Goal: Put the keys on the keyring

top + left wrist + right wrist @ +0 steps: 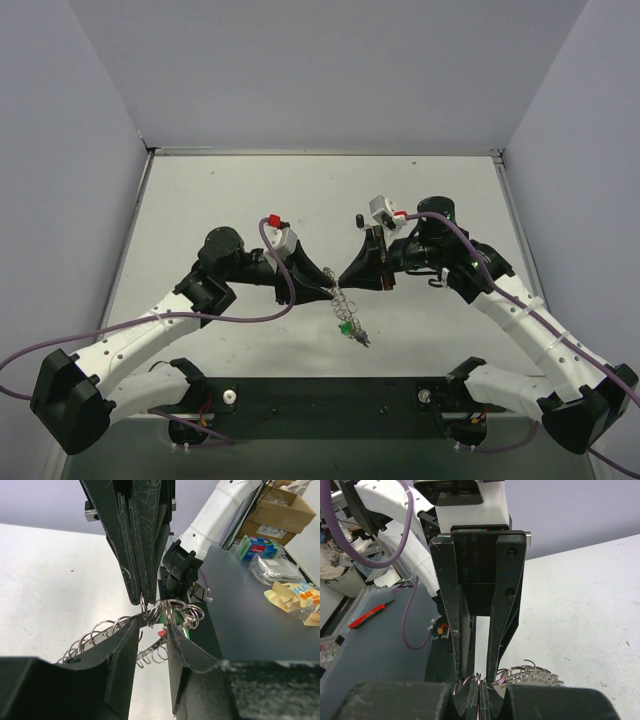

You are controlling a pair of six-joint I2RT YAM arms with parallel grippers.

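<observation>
**Position of parts.** The left gripper serves as the reference. The keyring sits at its fingertips, raised off the bench. From there the ring's stretched coil trails away toward the arm bases.

**Left fingers.** In the left wrist view, the left gripper has its fingers partly apart. The coil runs crosswise through the gap. The fingers are closing around the keyring across its width, but do not yet grasp it.

**Right fingers.** The right gripper meets the left gripper tip to tip from the opposite side. Its fingers are clenched flat together, nipping a single loop of the keyring just beyond the left fingertips. The right wrist view confirms this: the right gripper is pressed closed, with wire loops spilling to one side.

**Keys.** A green-headed key hangs at the coil's end farthest from the left gripper. A second key, colour unclear, lies just past it. Whether either is fully threaded cannot be determined.

**Governing relation.** The coil's long axis crosses the left fingers' gap, and the right fingers hold one loop of it. Both arms are equally near. The next move probably requires parting that loop from the one beside it; a slip would let the coil spring shut.
</observation>
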